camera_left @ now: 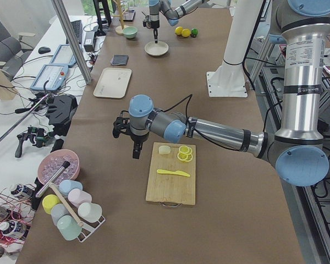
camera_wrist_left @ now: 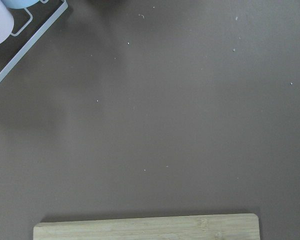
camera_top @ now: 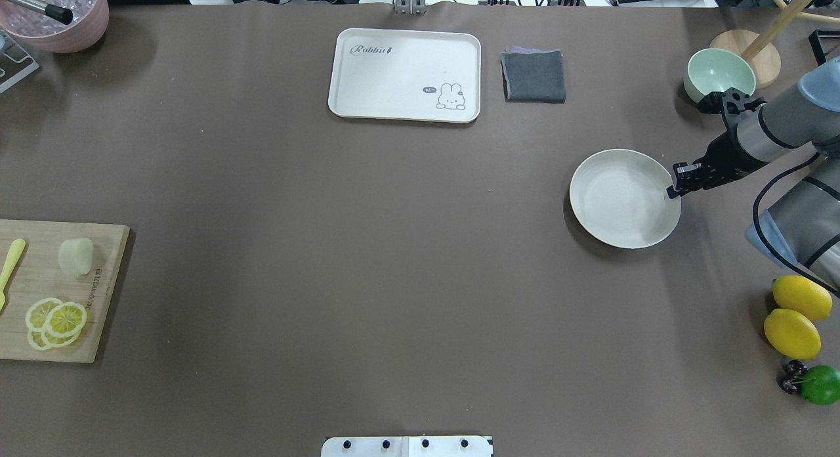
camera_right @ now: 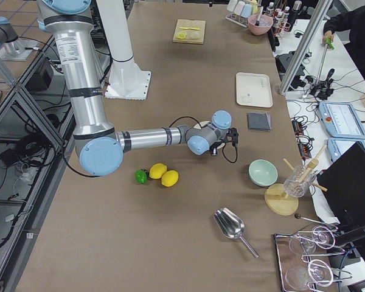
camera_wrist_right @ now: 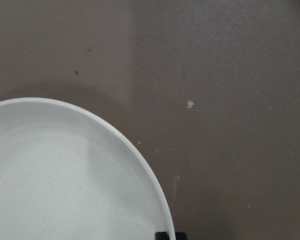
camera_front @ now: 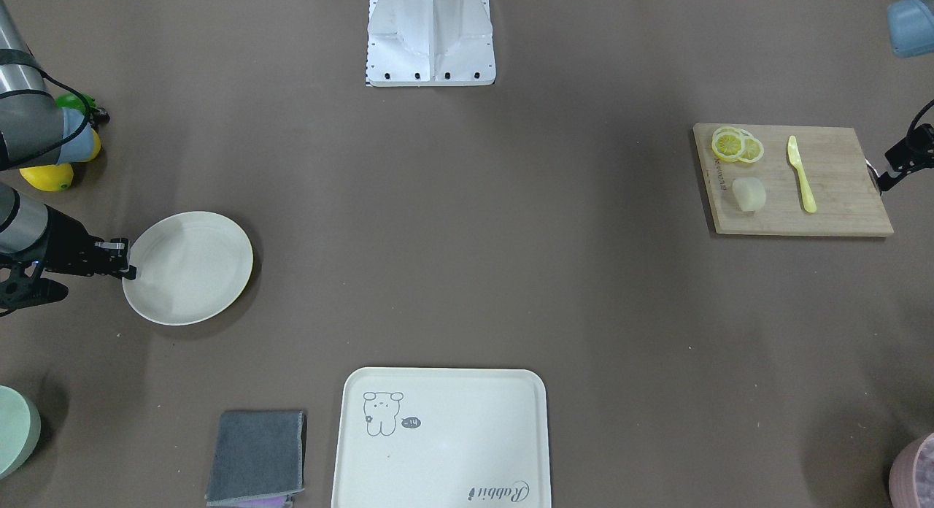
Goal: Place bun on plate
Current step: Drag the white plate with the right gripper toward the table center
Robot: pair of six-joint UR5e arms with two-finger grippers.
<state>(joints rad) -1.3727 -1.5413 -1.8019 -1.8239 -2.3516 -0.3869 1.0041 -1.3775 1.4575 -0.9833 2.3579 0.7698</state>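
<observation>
The bun [camera_front: 749,194], a small pale lump, lies on a wooden cutting board [camera_front: 839,209] beside lemon slices [camera_front: 737,144]; it also shows in the overhead view, bun [camera_top: 75,255]. My left gripper [camera_front: 881,171] hovers just off the board's outer edge, apparently open and empty; its wrist view shows only the board edge [camera_wrist_left: 145,227], bare table and a corner of the cup rack. The round cream plate [camera_top: 617,194] sits far across the table. My right gripper [camera_top: 672,190] is shut on the plate's rim [camera_wrist_right: 140,150].
A yellow knife [camera_front: 801,174] lies on the board. The cream tray [camera_front: 438,435] and a grey cloth [camera_front: 255,457] lie at the far edge. Two lemons [camera_top: 794,319], a lime [camera_top: 820,385] and a green bowl [camera_top: 720,73] stand near the right arm.
</observation>
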